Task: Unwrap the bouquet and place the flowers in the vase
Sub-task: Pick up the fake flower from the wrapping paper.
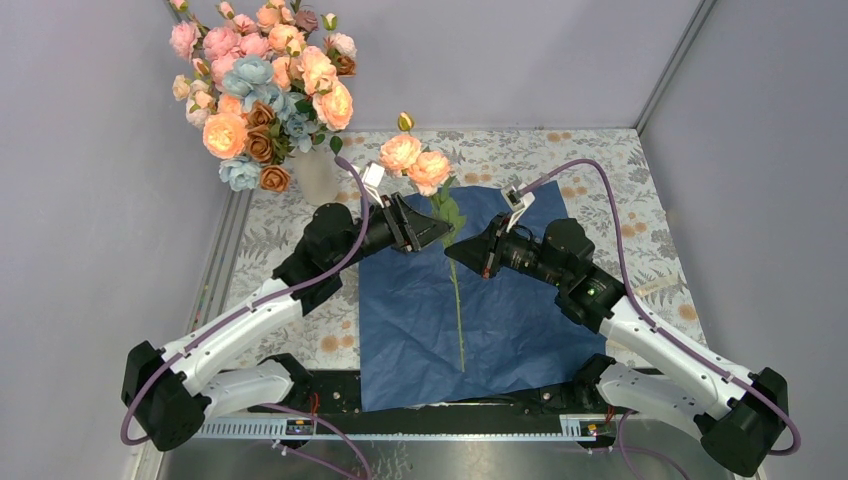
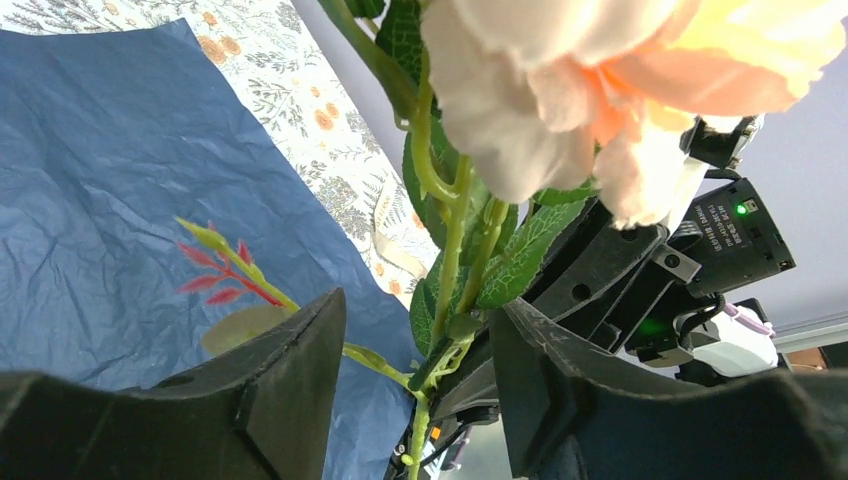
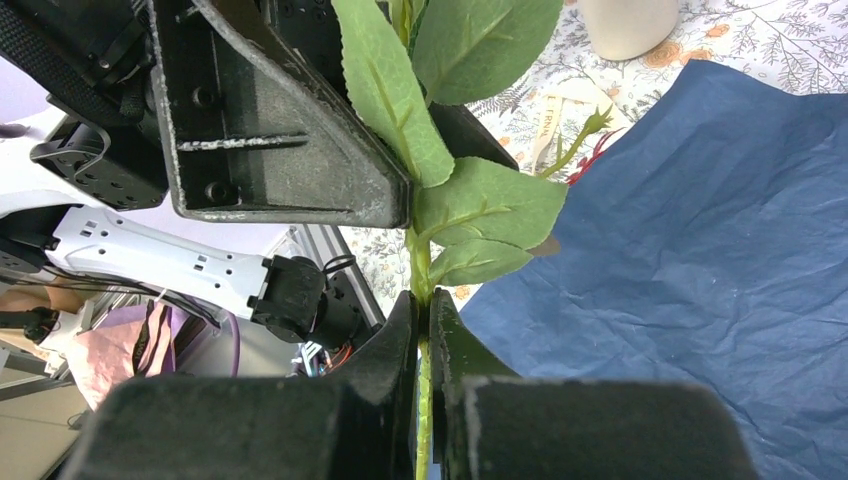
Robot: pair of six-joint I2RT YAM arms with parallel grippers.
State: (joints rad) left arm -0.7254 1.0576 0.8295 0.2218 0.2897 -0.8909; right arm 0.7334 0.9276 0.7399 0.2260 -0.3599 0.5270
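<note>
Grey walls [image 1: 500, 50] on three sides. We note a table under a floral cloth [image 1: 620, 190], with a creased navy paper sheet [image 1: 520, 340] spread flat on it near the arm bases. At the far left of the cloth stands the vase [image 1: 318, 180], already crowded with peach, pale blue and brown flowers [image 1: 265, 90], well apart from both grippers.

Overhead only: one flower stem [image 1: 458, 300] runs up the middle of the paper. Its two peach blooms [image 1: 415, 163] sit beyond the paper's far edge, and the grippers meet nose to nose at its leafy upper part. Whether the stem's lower end touches the paper we cannot tell.

Left wrist only: the left gripper [image 2: 415, 330] is released, its fingers apart. The stem passes up through the gap, clear of both. A thin shoot with red leaflets [image 2: 225, 270] reaches out over the paper.

Right wrist only: the right gripper [image 3: 424, 320] is clenched on the stem just below the leaves, pressing it from both sides. One left finger [image 3: 270, 120] sits just beside the top leaves. A cream ribbon [image 3: 550, 120] lies on the cloth near the vase foot.
</note>
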